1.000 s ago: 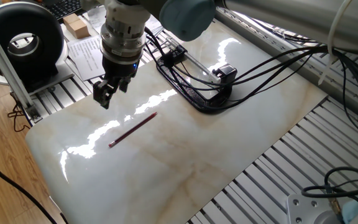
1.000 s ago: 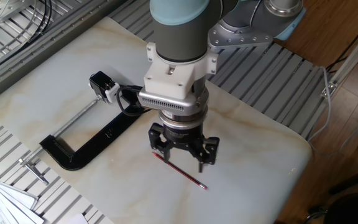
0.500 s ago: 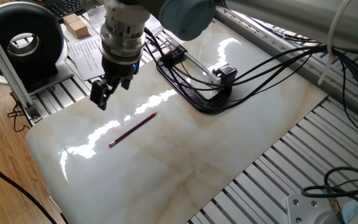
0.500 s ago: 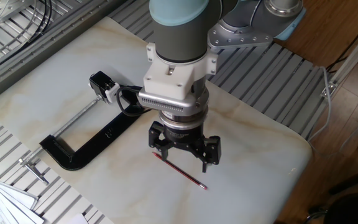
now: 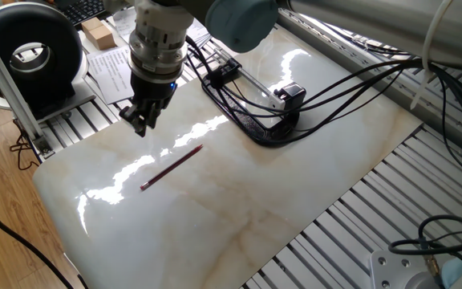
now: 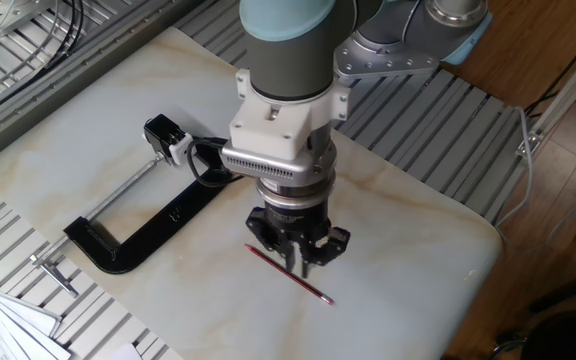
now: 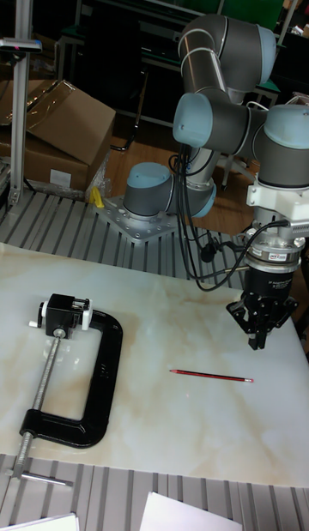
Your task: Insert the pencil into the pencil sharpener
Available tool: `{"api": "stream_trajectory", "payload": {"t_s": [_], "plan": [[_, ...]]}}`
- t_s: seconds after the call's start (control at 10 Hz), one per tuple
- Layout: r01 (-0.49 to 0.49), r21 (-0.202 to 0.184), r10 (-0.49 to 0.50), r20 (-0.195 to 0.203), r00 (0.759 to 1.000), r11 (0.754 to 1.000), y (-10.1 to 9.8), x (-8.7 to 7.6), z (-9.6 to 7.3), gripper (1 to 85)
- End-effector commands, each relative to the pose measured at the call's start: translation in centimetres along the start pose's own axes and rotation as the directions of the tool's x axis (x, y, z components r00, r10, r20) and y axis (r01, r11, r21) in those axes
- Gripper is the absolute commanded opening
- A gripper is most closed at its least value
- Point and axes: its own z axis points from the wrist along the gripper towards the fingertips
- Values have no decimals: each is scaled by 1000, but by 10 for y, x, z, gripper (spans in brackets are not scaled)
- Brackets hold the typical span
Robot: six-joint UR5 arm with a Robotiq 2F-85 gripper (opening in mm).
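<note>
The pencil (image 5: 172, 168) lies flat on the marble table (image 5: 239, 217), untouched. Above one end, the end effector (image 6: 299, 252) has drawn its fingers together, empty, where half a second ago they stood spread. No grasp yet; the pencil sharpener (image 7: 64, 313) sits well apart on the C-clamp (image 7: 81, 385).

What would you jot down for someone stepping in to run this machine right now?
Tool: shut with nothing in it, above the table, not touching the pencil.
Pencil: flat on the marble table, untouched, below the tool.
Sharpener: small black block with a white face, held at the top of the black clamp at the other end of the table.
Done: nothing yet; the pencil is not picked up.
Left: open the tool, lower it, grip the pencil, carry it to the sharpener and push the tip in.
</note>
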Motion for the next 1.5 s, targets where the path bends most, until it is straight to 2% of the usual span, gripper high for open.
{"api": "stream_trajectory", "payload": {"t_s": [0.0, 0.7, 1.4], "plan": [[-25, -13, 26, 16, 1000, 1000, 2, -5, -2, 700], [-42, -28, 43, 21, 999, 999, 6, -7, -2, 693], [-40, -24, 40, 19, 999, 999, 5, -5, -3, 690]]}}
